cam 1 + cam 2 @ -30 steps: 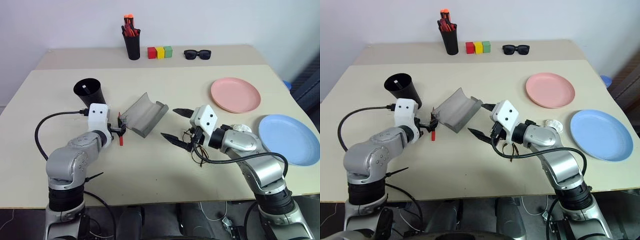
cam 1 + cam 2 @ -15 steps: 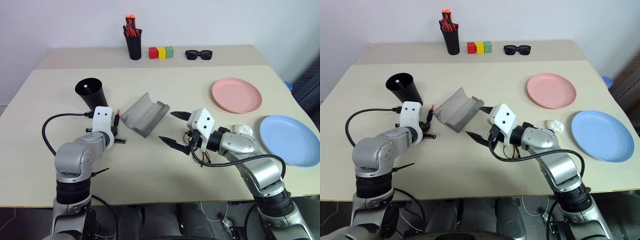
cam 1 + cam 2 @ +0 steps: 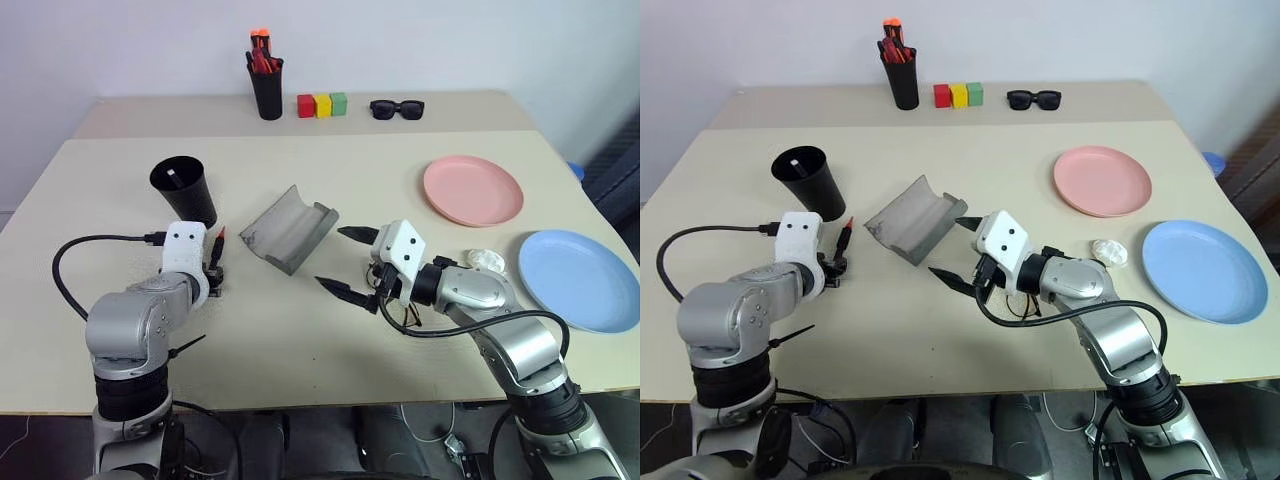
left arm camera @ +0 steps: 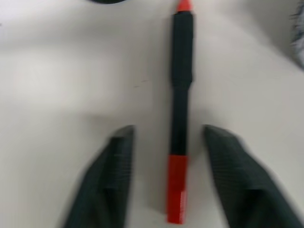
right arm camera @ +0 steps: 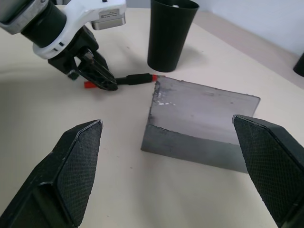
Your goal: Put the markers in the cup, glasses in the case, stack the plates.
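No text, label, brand, number or sign can be read on anything in these views.

pen holder (image 3: pixel 266 92), three blocks (image 3: pixel 322 105), sunglasses (image 3: pixel 396 108) along far edge.

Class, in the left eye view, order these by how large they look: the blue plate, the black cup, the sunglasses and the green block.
1. Blue plate
2. Black cup
3. Sunglasses
4. Green block

The sunglasses and block sit farther back, which shrinks them.
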